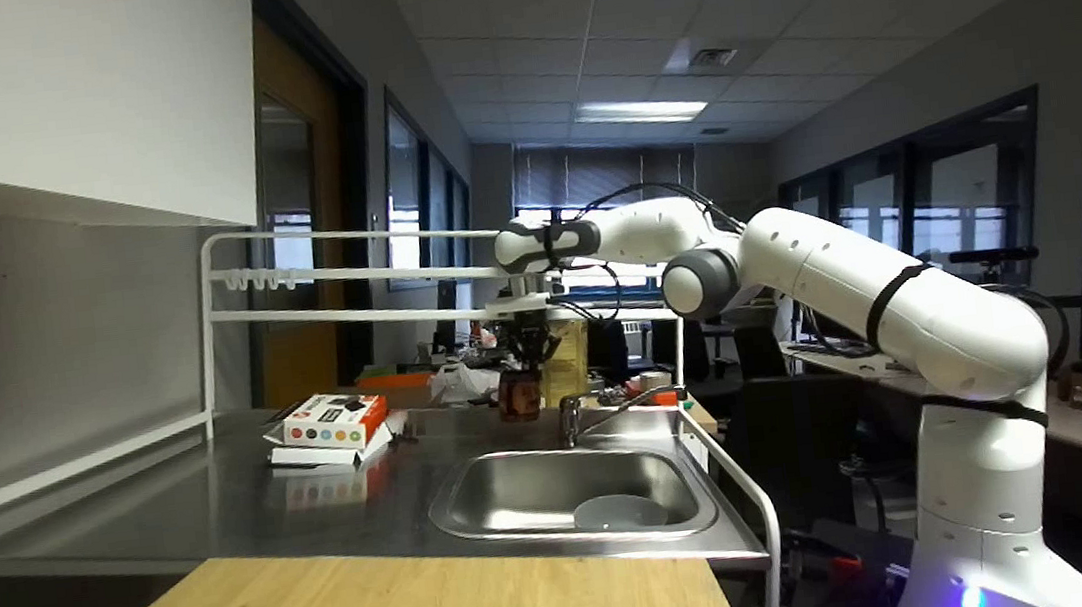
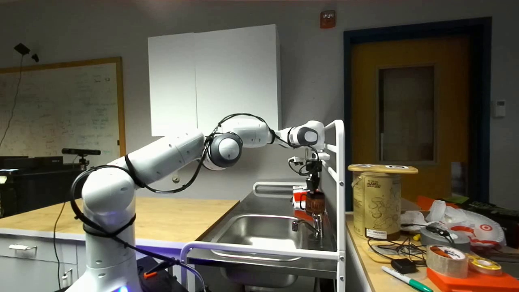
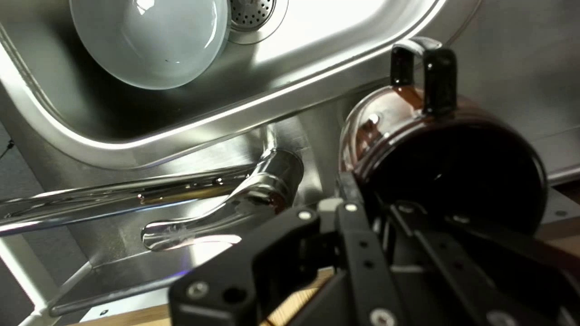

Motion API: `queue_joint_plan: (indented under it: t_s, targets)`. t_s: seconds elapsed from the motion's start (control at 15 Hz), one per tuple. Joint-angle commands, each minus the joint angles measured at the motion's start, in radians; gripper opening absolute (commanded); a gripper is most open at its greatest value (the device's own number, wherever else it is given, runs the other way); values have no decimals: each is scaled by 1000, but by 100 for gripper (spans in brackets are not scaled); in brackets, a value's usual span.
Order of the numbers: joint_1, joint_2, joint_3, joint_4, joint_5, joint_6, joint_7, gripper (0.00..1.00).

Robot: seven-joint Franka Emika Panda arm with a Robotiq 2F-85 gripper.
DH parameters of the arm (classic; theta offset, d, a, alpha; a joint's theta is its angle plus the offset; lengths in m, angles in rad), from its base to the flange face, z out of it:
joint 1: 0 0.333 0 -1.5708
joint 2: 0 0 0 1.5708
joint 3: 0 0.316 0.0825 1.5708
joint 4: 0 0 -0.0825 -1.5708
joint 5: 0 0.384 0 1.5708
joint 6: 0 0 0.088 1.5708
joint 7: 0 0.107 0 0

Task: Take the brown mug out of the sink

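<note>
Grey-walled room (image 2: 312,65), grey steel bench (image 1: 382,511) with rectangular sink (image 1: 559,477), black end effector (image 3: 366,198) gripping glossy brown mug (image 2: 315,203) above bench.

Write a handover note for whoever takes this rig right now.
Gripper: shut on the brown mug, apparently pinching its rim wall.
Mug: outside the sink, seemingly hanging above the counter near the faucet.
In the sink: a pale bowl.
Done: mug out of the sink.
Left: probably only lowering it onto the counter and letting go.
</note>
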Motion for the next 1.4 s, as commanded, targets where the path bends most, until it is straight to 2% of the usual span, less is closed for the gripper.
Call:
queue_joint_plan:
  t_s: [0.0,1.0,1.07,1.13,1.27,1.33]
  targets:
    - [9,10,-11,7,-6,22,49,7]
    - [11,81,-12,9,-8,27,42,6]
    - [11,81,-12,9,-8,26,42,12]
    - [11,80,-11,8,-7,24,41,35]
    - [13,81,-12,8,-9,19,36,38]
    - [12,81,-10,8,-9,17,27,45]
